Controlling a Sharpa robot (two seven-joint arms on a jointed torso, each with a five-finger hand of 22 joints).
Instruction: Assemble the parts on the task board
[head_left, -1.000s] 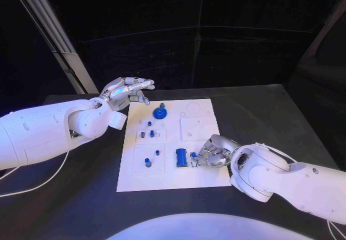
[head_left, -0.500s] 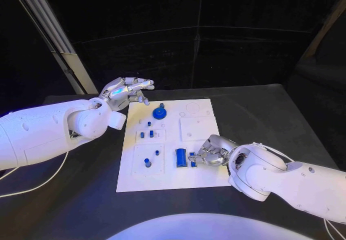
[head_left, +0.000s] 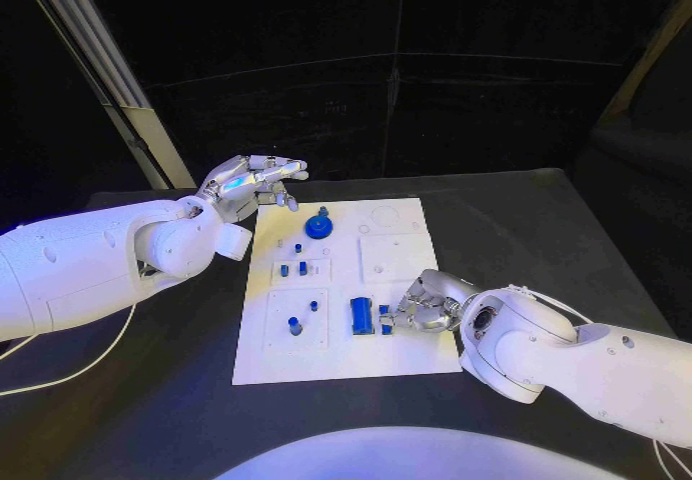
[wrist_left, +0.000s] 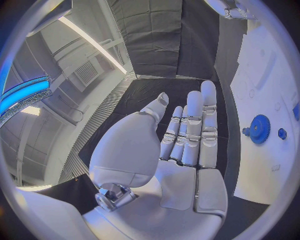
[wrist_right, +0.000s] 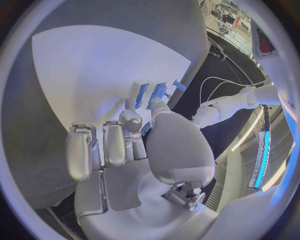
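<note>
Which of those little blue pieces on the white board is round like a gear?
The blue gear at the far end of the task board, near the left robot hand; it is toothed and disc-shaped, while the others are small pegs or blocks.

My rig's left arm (head_left: 101, 265) and right arm (head_left: 577, 355): glossy white rounded shells, a thin white cable trailing from each. Left hand (head_left: 248, 182) and right hand (head_left: 427, 302): silver segmented fingers, pale smooth palm plates, exposed metal wrist fittings.
</note>
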